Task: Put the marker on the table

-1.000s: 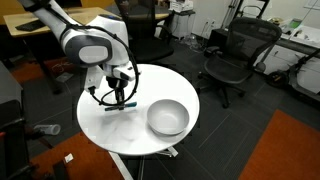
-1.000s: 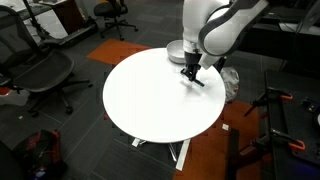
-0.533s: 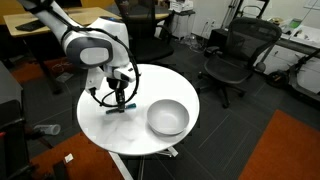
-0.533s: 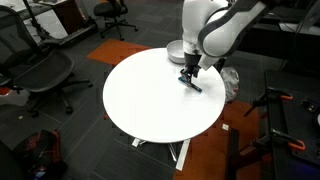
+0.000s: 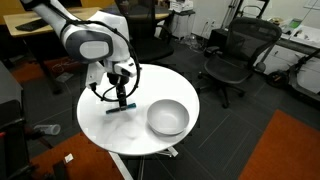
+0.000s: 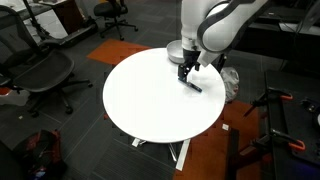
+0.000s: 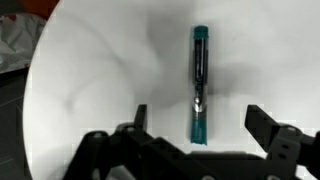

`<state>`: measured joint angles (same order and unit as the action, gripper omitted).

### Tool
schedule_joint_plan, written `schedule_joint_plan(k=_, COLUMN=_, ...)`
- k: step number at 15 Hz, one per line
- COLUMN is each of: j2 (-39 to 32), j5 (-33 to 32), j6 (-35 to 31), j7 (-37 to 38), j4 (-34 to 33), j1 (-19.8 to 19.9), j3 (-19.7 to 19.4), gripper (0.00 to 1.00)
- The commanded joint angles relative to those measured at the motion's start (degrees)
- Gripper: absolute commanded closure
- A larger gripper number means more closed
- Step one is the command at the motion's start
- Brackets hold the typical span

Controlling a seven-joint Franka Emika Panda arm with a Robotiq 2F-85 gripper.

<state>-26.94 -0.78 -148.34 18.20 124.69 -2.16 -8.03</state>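
The black end effector (image 7: pixel 197 120) is held with its fingers spread apart, nothing gripped. Just below it, the slim dark marker with a teal section (image 7: pixel 199 85) is seen lying flat on the round white counter (image 7: pixel 95 85). The silvery-grey round bowl (image 5: pixel 167 117) is set nearby.

The marker (image 7: pixel 199 85) lies flat on the table (image 6: pixel 150 95), directly below the gripper (image 5: pixel 123 96). The bowl (image 5: pixel 167 117) sits on the table near the marker.

Bright, diffuse room light. White table (image 5: pixel 105 120) top is near blown out in the wrist view, with faint soft shadows beside the marker (image 7: pixel 199 80). Gripper (image 7: pixel 195 112) at the bottom edge is dark and blurred. Both exterior views are low-res and slightly soft; floor (image 5: pixel 240 125) is dim.
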Motion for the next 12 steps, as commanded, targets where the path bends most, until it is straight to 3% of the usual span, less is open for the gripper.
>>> schedule_joint_plan(k=1, j2=5.4, j5=-1.1, j6=4.7, j7=-1.0, j4=1.1, j1=-0.4, j3=0.0, gripper=0.00)
schedule_joint_plan(k=8, j2=12.4, j5=-1.7, j6=13.1, j7=-3.6, j4=0.7, j1=0.9, j3=1.0, gripper=0.00)
schedule_joint_plan(k=12, j2=11.6, j5=-1.4, j6=12.4, j7=-3.3, j4=-0.1, j1=1.2, j3=1.1, gripper=0.00)
